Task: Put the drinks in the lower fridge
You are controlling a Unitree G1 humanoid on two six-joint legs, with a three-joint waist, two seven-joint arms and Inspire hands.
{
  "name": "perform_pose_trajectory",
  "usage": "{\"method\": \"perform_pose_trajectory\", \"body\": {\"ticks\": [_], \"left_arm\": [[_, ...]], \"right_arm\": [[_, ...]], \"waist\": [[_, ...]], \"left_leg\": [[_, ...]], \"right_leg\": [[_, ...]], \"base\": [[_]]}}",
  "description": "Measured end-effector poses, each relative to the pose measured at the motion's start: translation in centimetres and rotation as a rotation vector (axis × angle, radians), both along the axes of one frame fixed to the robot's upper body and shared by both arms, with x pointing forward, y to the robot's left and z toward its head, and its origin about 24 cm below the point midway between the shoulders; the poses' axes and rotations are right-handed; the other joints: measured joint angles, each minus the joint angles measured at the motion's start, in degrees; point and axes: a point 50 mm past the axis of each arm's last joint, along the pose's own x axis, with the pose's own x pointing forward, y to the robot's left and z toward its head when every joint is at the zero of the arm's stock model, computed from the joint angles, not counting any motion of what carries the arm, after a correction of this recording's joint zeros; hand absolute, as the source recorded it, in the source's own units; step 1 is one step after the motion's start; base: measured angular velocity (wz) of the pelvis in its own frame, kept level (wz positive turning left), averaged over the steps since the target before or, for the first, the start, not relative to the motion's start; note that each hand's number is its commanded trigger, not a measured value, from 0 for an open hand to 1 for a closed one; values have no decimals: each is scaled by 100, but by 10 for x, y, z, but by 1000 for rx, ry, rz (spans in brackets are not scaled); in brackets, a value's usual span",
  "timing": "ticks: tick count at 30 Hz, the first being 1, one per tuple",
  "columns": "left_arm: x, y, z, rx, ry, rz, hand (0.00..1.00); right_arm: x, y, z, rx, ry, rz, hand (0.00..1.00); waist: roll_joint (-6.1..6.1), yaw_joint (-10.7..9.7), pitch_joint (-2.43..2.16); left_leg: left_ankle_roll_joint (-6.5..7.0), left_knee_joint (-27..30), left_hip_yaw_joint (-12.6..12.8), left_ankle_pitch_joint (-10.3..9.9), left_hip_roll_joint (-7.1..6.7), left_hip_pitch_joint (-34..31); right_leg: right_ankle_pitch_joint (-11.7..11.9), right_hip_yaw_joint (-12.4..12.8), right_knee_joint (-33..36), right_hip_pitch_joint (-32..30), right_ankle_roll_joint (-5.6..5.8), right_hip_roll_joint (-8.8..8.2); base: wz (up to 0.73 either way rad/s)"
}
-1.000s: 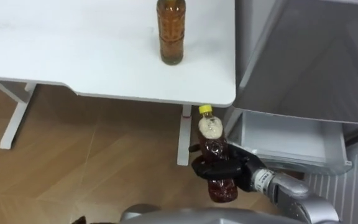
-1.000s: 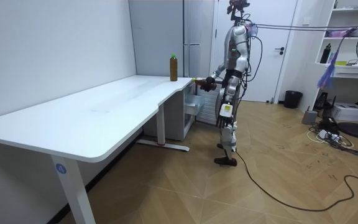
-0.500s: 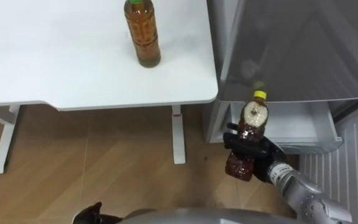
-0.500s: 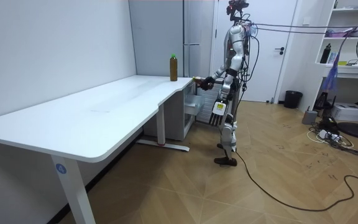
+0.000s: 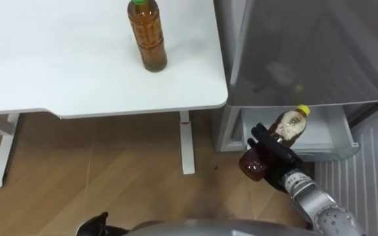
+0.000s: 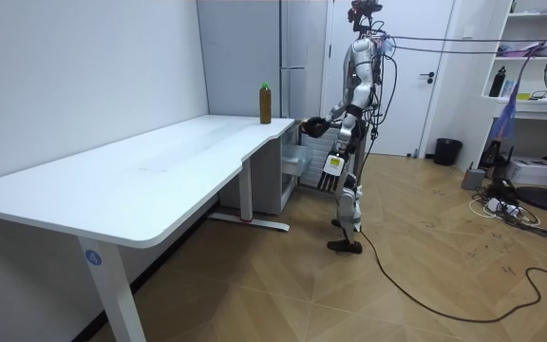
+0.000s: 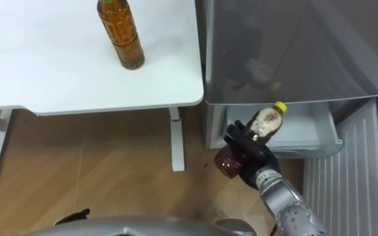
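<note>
A brown tea bottle with a yellow cap [image 5: 277, 134] is in my right hand [image 5: 266, 155], whose fingers are curled round its lower body. It tilts with the cap toward the open lower fridge drawer [image 5: 330, 134], just in front of the drawer's left end. The right eye view shows the same bottle [image 7: 258, 128], hand [image 7: 247, 152] and drawer [image 7: 310, 131]. A second tea bottle with a green cap [image 5: 146, 36] stands upright on the white table [image 5: 58, 72]. In the room view my left hand [image 6: 333, 169] hangs by my hip.
The grey fridge front [image 5: 307, 46] rises right beside the table's right edge. The white table leg [image 5: 188, 141] stands left of the drawer over wooden floor [image 5: 97, 170]. In the room view I stand at the table's far end [image 6: 254, 128], facing the fridge [image 6: 302, 57].
My right hand has carried the yellow-capped bottle rightward to the drawer and tipped it from upright, cap toward the fridge. The camera has turned from the table toward the fridge.
</note>
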Motion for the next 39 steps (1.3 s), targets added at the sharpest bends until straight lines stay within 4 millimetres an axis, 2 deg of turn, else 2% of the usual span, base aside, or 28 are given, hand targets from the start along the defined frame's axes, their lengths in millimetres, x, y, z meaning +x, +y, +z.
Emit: {"method": "perform_pose_trajectory", "body": {"ticks": [5,9,14,17,19,23,28,35,39], "left_arm": [[-7,-1,0,8,14,-12,0],[-10,0,0,23,21,-40,0],[-11,0,0,34,13,-71,0],[-12,0,0,36,9,-66,0],[-12,1,0,36,9,-60,0],[-12,3,0,24,11,-68,0],[-14,3,0,7,24,-75,0],[-18,2,0,-23,38,-72,0],[-20,2,0,-24,47,-79,0]], "right_arm": [[-1,-5,-1,48,24,-109,100],[0,-8,0,90,17,-193,100],[1,-14,1,81,5,-254,100],[5,-16,2,98,-7,-301,100],[13,-19,1,133,-7,-346,100],[24,-27,6,158,-38,-411,100],[32,-32,11,178,-70,-448,100],[32,-43,14,191,-90,-521,100],[32,-55,14,183,-95,-579,100]], "waist": [[30,-30,-3],[-31,-6,27],[-7,30,6],[-6,44,1],[-32,38,21],[-48,39,31],[-23,35,19],[37,15,-15],[9,-82,8]], "left_leg": [[0,11,-1,1,-4,1],[0,9,1,1,-15,-9],[-2,29,9,2,-16,-25],[-2,27,10,4,-14,-8],[-2,23,1,4,-14,62],[-1,34,-57,3,-37,53],[-1,79,-90,2,-48,54],[-1,134,-167,3,-63,61],[0,195,-278,2,-97,-6]], "right_leg": [[-4,12,1,-1,1,-1],[-41,35,-2,-12,0,-5],[-61,33,-14,-36,2,-5],[-62,27,-7,-20,2,-6],[-62,21,-18,53,2,-8],[-93,26,-21,79,11,-28],[-109,35,-21,115,12,-31],[-109,25,-14,181,12,-37],[-163,-35,-1,204,17,-64]], "base": [[0],[0],[0],[0],[0],[8],[4],[6],[21]]}}
